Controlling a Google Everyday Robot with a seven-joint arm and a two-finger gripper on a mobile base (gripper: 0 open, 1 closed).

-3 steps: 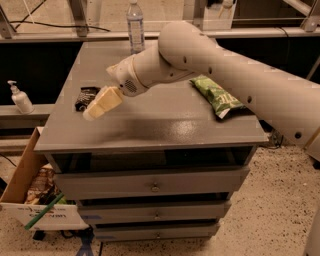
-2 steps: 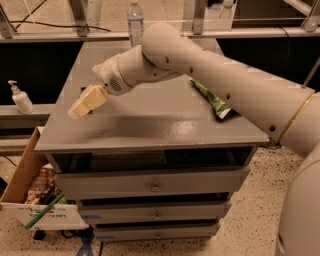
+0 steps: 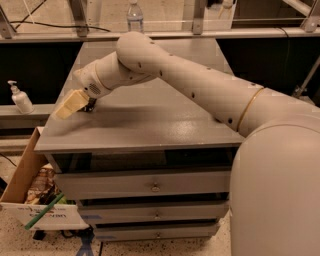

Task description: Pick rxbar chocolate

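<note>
My gripper [image 3: 70, 104] is low over the left edge of the grey cabinet top [image 3: 150, 125], with the arm reaching in from the right across the top. A small black piece, the rxbar chocolate [image 3: 90, 106], shows right under the gripper at its inner side. Most of it is hidden by the gripper. I cannot tell whether the gripper touches it, but it is open and does not hold it. The green chip bag is hidden behind my arm.
A water bottle [image 3: 134, 14] stands at the back edge of the top. A soap dispenser [image 3: 20, 98] sits on a ledge to the left. An open cardboard box [image 3: 30, 200] with items stands on the floor at lower left. Drawers [image 3: 155, 186] run below the top.
My gripper has moved left and down toward the left edge, over the black bar. My arm now covers the green chip bag and fills the right of the view.
</note>
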